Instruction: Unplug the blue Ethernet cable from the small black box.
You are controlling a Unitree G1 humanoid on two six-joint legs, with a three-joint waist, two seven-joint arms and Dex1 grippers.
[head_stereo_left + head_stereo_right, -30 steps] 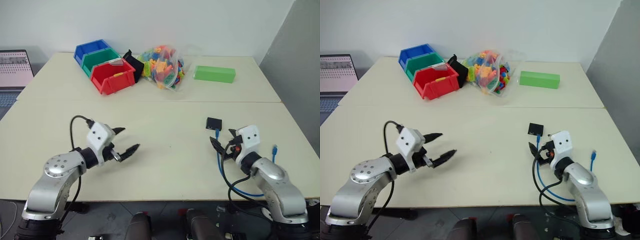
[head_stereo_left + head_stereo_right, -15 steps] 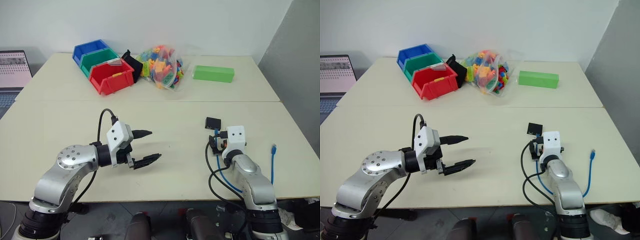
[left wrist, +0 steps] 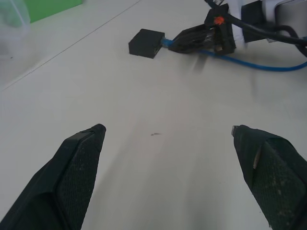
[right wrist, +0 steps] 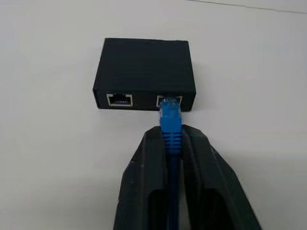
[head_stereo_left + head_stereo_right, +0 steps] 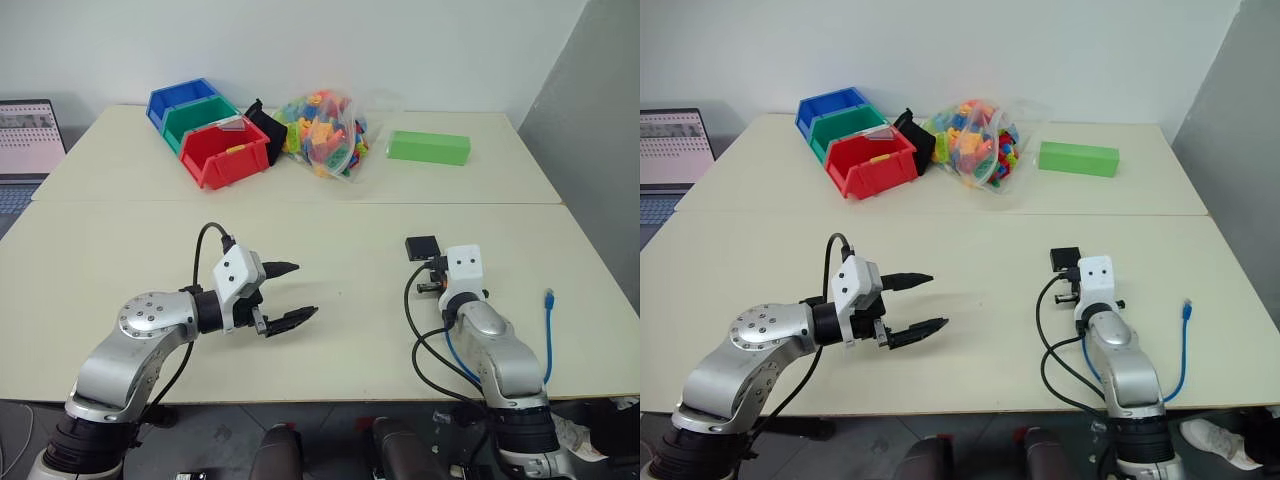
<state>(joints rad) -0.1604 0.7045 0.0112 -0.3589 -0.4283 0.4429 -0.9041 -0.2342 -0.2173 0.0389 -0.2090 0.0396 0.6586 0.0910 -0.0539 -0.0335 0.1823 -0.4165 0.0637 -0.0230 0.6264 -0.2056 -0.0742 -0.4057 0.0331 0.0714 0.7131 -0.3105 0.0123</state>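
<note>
The small black box (image 4: 145, 72) lies flat on the table at the right (image 5: 422, 246). It has two ports on its near side. The blue Ethernet cable (image 4: 170, 120) is plugged into one of them. My right gripper (image 4: 171, 139) is shut on the cable just behind the plug, a short way from the box. The cable runs back under the right arm, and its free end (image 5: 547, 297) lies near the table's right edge. My left gripper (image 5: 305, 290) hovers open over the middle of the table, holding nothing. It points toward the box (image 3: 146, 43).
At the far left stand the red bin (image 5: 226, 152), green bin (image 5: 195, 117) and blue bin (image 5: 178, 98). Next to them lies a clear bag of coloured bricks (image 5: 325, 132). A long green block (image 5: 428, 147) lies at the far right. A laptop (image 5: 28, 140) sits off the left edge.
My right gripper has moved forward toward the box and closed on the blue cable behind the plug. My left gripper has shifted right toward the table's middle and stays open.
</note>
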